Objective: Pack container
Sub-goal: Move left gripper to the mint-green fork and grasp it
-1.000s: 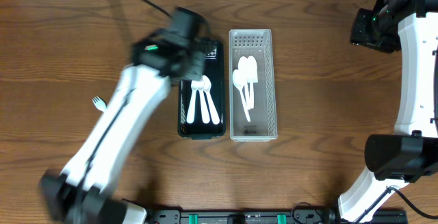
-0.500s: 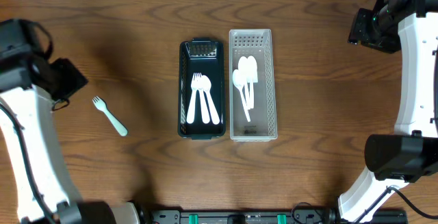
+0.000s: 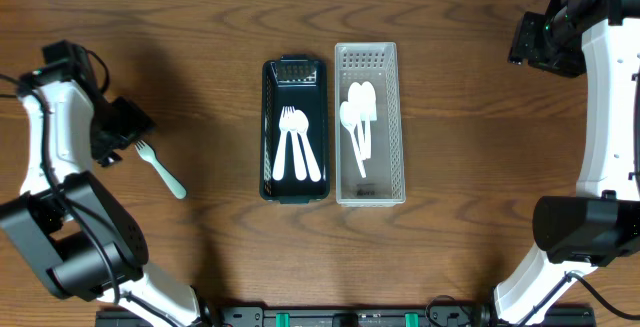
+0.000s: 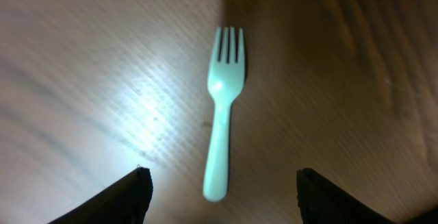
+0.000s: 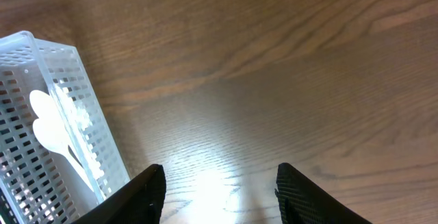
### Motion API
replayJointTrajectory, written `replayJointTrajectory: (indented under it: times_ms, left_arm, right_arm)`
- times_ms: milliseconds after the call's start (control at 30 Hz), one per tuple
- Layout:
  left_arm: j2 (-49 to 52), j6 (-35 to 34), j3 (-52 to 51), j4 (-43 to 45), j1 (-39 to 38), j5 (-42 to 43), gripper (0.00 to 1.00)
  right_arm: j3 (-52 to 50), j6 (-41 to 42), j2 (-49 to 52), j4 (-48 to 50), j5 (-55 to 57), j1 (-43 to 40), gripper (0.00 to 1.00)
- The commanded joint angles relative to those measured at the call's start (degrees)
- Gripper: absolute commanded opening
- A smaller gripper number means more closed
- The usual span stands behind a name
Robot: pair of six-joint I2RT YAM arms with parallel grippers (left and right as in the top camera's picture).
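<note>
"One mint fork (image 3: 161, 168) loose. Location?" asks the clerk.

"On the table (image 3: 220, 27), left of the black tray (image 3: 294, 70), just beside the left gripper (image 4: 222, 190). Long axis diagonal overhead: tines upper left, handle lower right."

"Left wrist view?"

"Fork and wood only. Tines point away from the gripper, handle end lies between its wide-apart fingers, nothing held. Overhead alone lists both containers."

"Contents?"

"Black tray: three white utensils (image 3: 297, 145), lengthwise. White basket (image 3: 366, 59): about three white spoons (image 3: 358, 107), overlapping, count uncertain. Right wrist view catches the basket's corner with spoons. Right gripper (image 5: 222, 193) spread open over the table, holding nothing."
</note>
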Motion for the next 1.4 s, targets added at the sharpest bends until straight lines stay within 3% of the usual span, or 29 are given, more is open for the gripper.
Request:
replayJointTrajectory:
  times_ms: [0, 367, 833, 1067, 1367]
  left_arm:
    - [1.33, 0.07, -3.69, 2.82, -0.13, 0.22, 0.7]
    - [4.28, -4.76, -11.3, 15.19, -0.13, 0.15, 0.7]
    - [11.02, -6.78, -11.3, 17.64, -0.13, 0.24, 0.7]
    - [11.08, -6.75, -11.3, 17.66, -0.13, 0.37, 0.48]
    - [11.08, -6.75, -11.3, 17.86, -0.13, 0.61, 0.44]
  right_arm:
    - [-0.02, -0.37, -0.04, -0.35, 0.39, -0.09, 0.56]
    - [-0.02, -0.37, -0.04, -0.59, -0.07, -0.02, 0.55]
    - [-0.02, -0.37, -0.04, -1.42, -0.02, -0.02, 0.55]
    - [-0.02, -0.37, -0.04, -1.44, -0.02, -0.02, 0.54]
    - [-0.02, -0.37, -0.04, -1.46, -0.02, -0.04, 0.54]
